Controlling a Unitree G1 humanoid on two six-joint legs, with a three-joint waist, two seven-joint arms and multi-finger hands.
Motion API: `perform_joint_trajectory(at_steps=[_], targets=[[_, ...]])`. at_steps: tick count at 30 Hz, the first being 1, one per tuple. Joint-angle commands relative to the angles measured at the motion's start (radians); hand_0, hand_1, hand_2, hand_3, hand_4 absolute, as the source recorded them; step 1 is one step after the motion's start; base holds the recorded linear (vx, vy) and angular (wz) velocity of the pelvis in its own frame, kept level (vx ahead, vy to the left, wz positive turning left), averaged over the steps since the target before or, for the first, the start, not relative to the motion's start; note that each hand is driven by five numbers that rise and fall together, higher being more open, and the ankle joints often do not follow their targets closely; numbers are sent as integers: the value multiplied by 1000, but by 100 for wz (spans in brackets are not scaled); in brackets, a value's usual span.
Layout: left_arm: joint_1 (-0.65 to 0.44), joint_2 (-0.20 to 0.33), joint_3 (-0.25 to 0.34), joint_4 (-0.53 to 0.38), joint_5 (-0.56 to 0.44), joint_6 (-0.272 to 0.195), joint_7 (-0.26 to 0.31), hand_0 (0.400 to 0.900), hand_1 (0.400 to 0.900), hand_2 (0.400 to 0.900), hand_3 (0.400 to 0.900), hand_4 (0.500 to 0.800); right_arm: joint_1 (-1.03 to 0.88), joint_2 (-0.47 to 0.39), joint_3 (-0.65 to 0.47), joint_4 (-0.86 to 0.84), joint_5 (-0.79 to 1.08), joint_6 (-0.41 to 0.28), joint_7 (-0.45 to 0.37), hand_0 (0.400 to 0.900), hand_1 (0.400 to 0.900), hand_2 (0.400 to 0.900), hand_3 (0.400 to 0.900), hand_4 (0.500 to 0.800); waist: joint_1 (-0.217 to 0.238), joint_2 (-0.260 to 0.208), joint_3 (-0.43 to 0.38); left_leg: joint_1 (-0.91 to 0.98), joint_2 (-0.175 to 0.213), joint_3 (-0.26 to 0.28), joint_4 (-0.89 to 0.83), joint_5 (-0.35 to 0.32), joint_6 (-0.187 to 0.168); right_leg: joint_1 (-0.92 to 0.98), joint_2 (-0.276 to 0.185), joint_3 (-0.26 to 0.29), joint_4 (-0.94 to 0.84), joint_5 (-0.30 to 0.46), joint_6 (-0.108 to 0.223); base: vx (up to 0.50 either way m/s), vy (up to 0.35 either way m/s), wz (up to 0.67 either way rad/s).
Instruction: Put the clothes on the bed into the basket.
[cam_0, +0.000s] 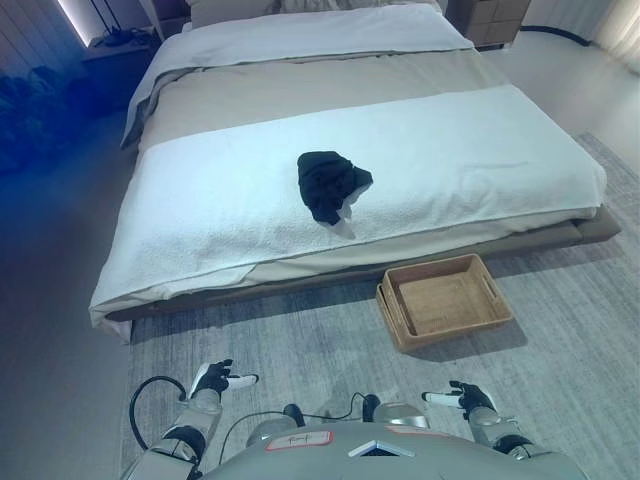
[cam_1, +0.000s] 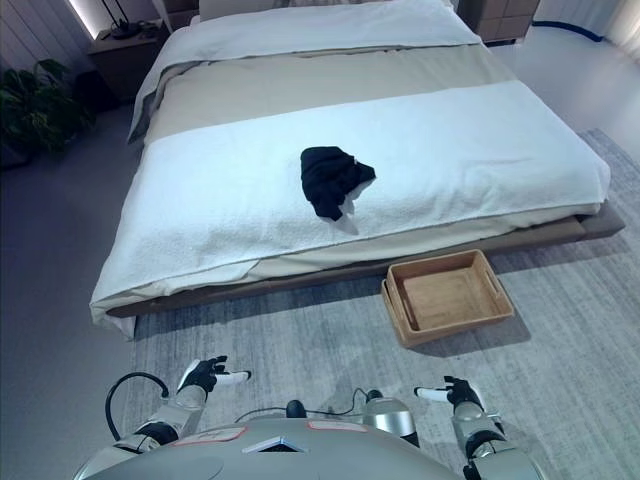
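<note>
With our left hand (cam_0: 213, 380) and right hand (cam_0: 468, 398) both loose-fingered and empty low over the rug, the dark garment (cam_0: 331, 184) lies crumpled mid-bed (cam_0: 200, 210), likely light and limp, best pinched at its bunched top, the basket (cam_0: 444, 300) waiting on the floor.

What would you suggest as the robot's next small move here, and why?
Probably step toward the bed and reach the right hand toward the dark garment. The garment lies bunched on the white cover, well beyond both hands. The left hand and the right hang low over the rug, open and holding nothing. The basket sits on the floor by the bed's edge, with nothing visible in it.
</note>
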Motion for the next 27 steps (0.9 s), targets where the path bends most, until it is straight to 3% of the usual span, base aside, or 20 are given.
perform_joint_trajectory(at_steps=[1,20,27], targets=[[-87,32,12,13,13,-32,14,900,900,900,900,800,-79,-11,28,49,-35,-24,-18,900,900,900,900,800,30,-39,26,38,-23,-25,5,-82,-4,29,-25,26,4,-68,33,0,0,0],[-86,40,16,18,18,-28,22,900,900,900,900,800,-81,-14,25,54,-38,-23,-18,900,900,900,900,800,31,-42,27,40,-24,-31,5,-87,-1,30,-24,27,4,-72,34,2,2,0],[-94,53,19,1,9,-30,30,900,900,900,900,800,-93,-22,19,51,-31,-21,-16,900,900,900,900,800,38,-44,38,26,-43,-37,5,-92,26,4,-37,39,36,-77,41,23,70,-1]])
